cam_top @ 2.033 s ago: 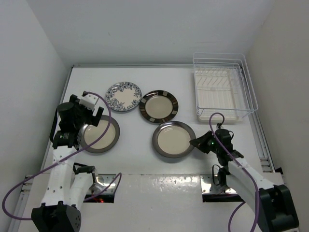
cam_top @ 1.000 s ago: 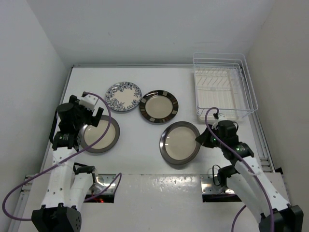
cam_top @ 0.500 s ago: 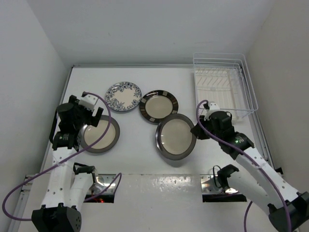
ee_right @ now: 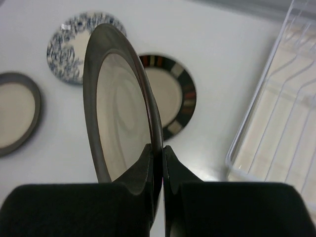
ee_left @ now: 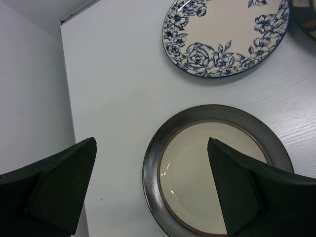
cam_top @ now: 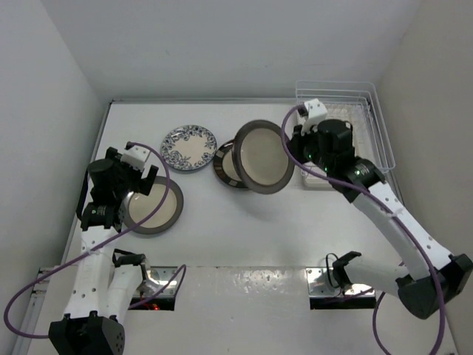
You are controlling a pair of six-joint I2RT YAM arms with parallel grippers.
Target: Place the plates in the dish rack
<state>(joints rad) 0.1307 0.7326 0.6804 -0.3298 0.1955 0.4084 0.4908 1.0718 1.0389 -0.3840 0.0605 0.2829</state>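
Note:
My right gripper (cam_top: 293, 145) is shut on the rim of a dark-rimmed cream plate (cam_top: 262, 156) and holds it raised and tilted on edge, just left of the white wire dish rack (cam_top: 378, 140). In the right wrist view the plate (ee_right: 118, 108) stands edge-on between my fingers, with the rack (ee_right: 291, 98) at right. The checked-rim plate (cam_top: 224, 164) lies partly hidden behind it. The blue floral plate (cam_top: 188, 147) lies at the back left. My left gripper (cam_top: 129, 194) is open above another dark-rimmed plate (ee_left: 217, 163), straddling its left rim; this plate also shows in the top view (cam_top: 154, 210).
White walls close in the table on the left, back and right. The rack sits in the back right corner. Purple cables loop from both arms. Mounting plates lie at the near edge.
My right arm has lifted the dark-rimmed plate off the table, tilted it upright and carried it back and up toward the rack. The left arm has stayed still.

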